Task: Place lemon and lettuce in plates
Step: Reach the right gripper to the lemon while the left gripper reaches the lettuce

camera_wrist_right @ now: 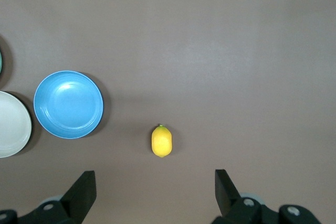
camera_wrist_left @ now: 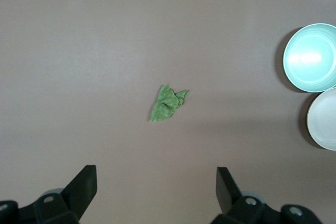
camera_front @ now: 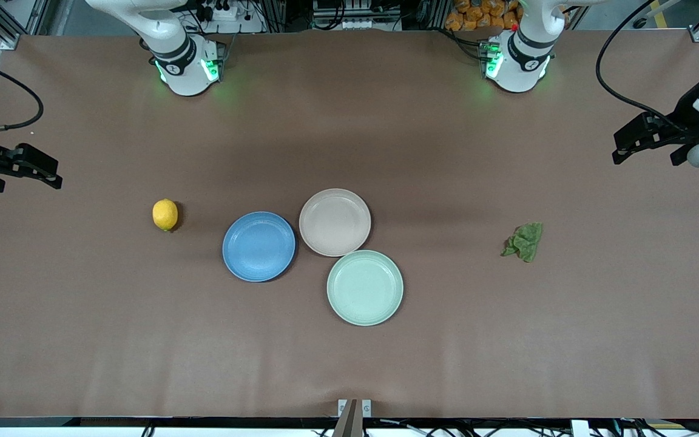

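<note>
The yellow lemon lies on the table toward the right arm's end; it also shows in the right wrist view. The green lettuce lies toward the left arm's end and shows in the left wrist view. The blue plate and the beige-pink plate sit empty mid-table, close together. My right gripper hovers open and empty high over the table's end near the lemon. My left gripper hovers open and empty high over the table's end near the lettuce.
A pale mint-green dish sits empty beside the two plates, nearer to the front camera, and shows in the left wrist view. The brown table is bare around the lemon and the lettuce.
</note>
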